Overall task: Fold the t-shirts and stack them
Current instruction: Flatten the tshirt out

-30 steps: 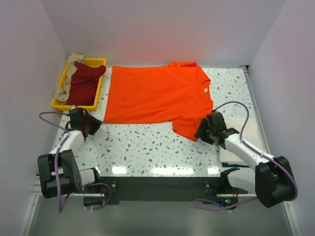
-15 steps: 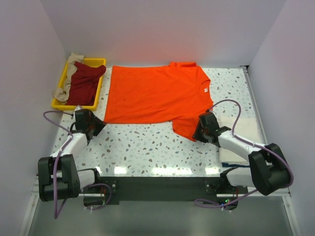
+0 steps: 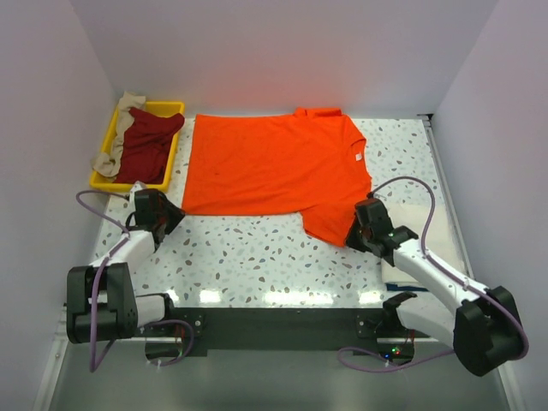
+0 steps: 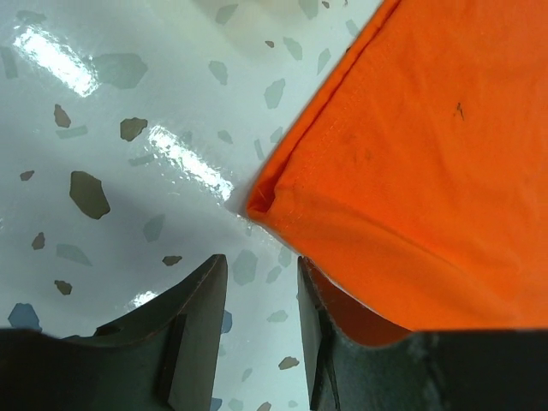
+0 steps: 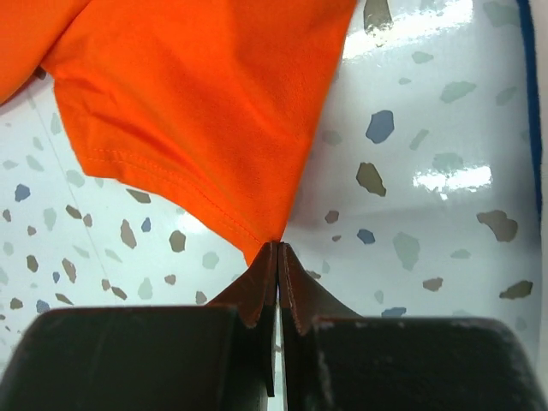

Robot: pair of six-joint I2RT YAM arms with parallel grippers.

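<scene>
Orange t-shirt (image 3: 274, 167) lies spread flat on the speckled table (image 3: 257, 257), the yellow tray (image 3: 175, 107) just to its left; right gripper (image 5: 278, 253) pinches its near sleeve corner tight, and left gripper (image 4: 259, 270) sits slightly parted, holding nothing, at its near-left hem corner.

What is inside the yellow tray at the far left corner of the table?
A crumpled dark red t-shirt fills the yellow tray, and a beige t-shirt hangs over its far and left rim. Whatever lies beneath them, including the tray floor, is covered.
</scene>
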